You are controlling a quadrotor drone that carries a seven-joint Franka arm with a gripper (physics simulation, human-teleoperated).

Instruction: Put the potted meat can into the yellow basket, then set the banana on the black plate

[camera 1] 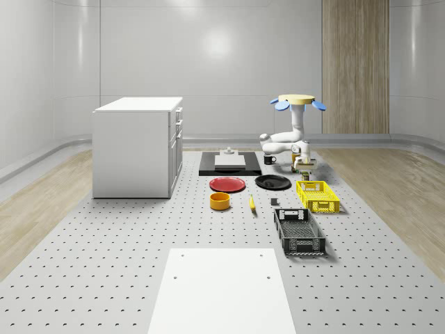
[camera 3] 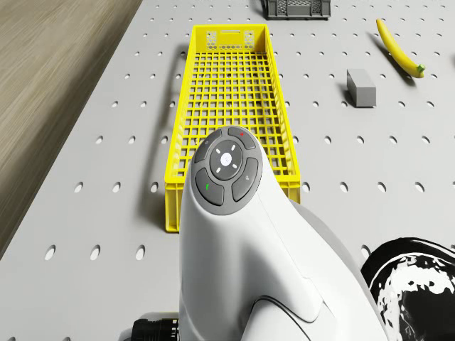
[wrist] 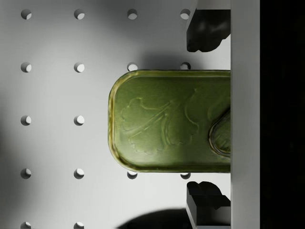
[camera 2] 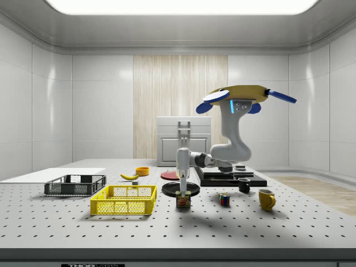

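On the tabletop (camera 2: pixel 311 222) the can (wrist: pixel 171 120) stands just beside the basket (camera 2: pixel 123 200). The drone (camera 2: pixel 242 94) hovers near the far end; the gripper (wrist: pixel 207 112) straddles the can, fingers (wrist: pixel 205 28) open, gripping nothing. Best to close squarely before lifting.

The flat rectangular metal can (wrist: pixel 171 121) has an olive-green lid embossed with a leaf pattern, filling the middle of the wrist view. The black fingertips (wrist: pixel 206 28) sit at that frame's upper and lower right. The pale grey table (wrist: pixel 57 143) is dotted with a regular grid of holes. In the side view's lower left stands a bright yellow lattice basket (camera 2: pixel 123 200), with a black mesh crate (camera 2: pixel 75 185) further left. A yellow curved banana (camera 3: pixel 398 50) with a green tip lies at the drone view's upper right; a glossy black plate (camera 3: pixel 419 284), flecked white, fills its lower right. The drone (camera 2: pixel 242 97) is tan with blue rotors.
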